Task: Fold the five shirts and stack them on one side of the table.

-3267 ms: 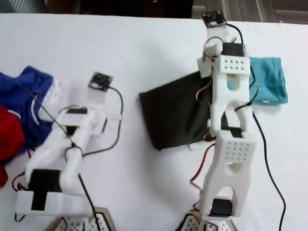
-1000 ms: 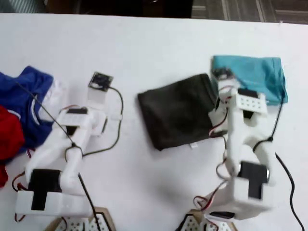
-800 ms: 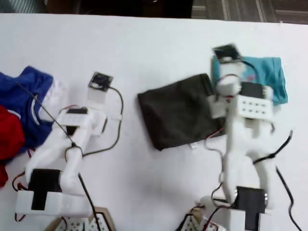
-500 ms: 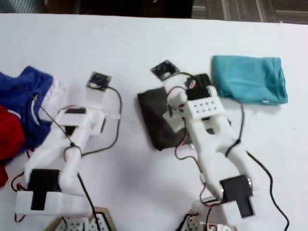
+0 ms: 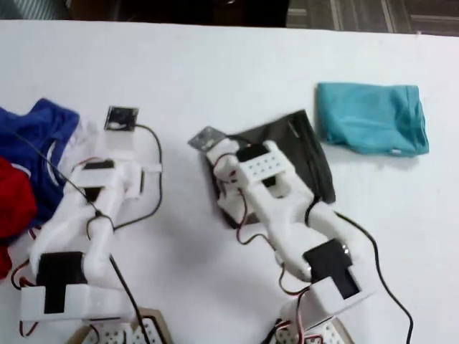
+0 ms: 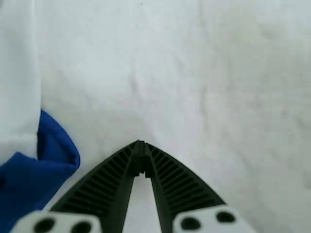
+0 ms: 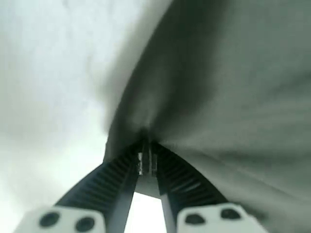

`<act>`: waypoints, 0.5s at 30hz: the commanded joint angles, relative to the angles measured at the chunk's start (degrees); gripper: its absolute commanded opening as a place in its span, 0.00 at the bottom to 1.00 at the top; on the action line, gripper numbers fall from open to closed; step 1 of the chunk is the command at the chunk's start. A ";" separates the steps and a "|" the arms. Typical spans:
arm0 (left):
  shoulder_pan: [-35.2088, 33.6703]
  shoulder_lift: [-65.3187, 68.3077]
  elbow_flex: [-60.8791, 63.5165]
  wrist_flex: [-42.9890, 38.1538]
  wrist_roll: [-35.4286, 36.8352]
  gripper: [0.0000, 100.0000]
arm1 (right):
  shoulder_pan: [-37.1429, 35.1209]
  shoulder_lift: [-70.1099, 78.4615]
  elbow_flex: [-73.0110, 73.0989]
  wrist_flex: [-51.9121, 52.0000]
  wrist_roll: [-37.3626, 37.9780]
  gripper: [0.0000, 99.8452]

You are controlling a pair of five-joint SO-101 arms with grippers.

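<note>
A black folded shirt (image 5: 301, 154) lies mid-table, and a teal folded shirt (image 5: 373, 118) rests to its right. My right arm (image 5: 262, 172) stands over the black shirt's left edge. In the right wrist view my right gripper (image 7: 145, 141) is shut, pinching the edge of the black shirt (image 7: 228, 82), which puckers at the tips. A blue shirt (image 5: 36, 136) and a red shirt (image 5: 13, 201) lie crumpled at the far left. My left arm (image 5: 100, 183) stands beside them. My left gripper (image 6: 140, 146) is shut with nothing in it, next to blue fabric (image 6: 43, 162) and white fabric (image 6: 17, 73).
The white tablecloth (image 5: 215, 64) is bare at the back and between the arms. Dark floor lies past the table's far edge (image 5: 215, 11). Cables (image 5: 161, 186) trail from both arms toward their bases at the near edge.
My right arm swung left from the teal shirt, across the black shirt, to its left edge. My left arm shifted slightly left toward the blue shirt.
</note>
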 commanded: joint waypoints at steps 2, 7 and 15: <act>-0.62 -0.18 -1.80 -0.53 0.35 0.03 | 3.56 -2.77 -4.84 2.68 -0.26 0.02; -0.53 -0.09 -1.80 -0.53 0.35 0.03 | 14.11 -11.03 -10.46 8.13 -2.90 0.03; -0.53 -0.09 -1.80 -0.53 0.35 0.03 | 25.01 -8.13 -11.52 7.87 -14.51 0.33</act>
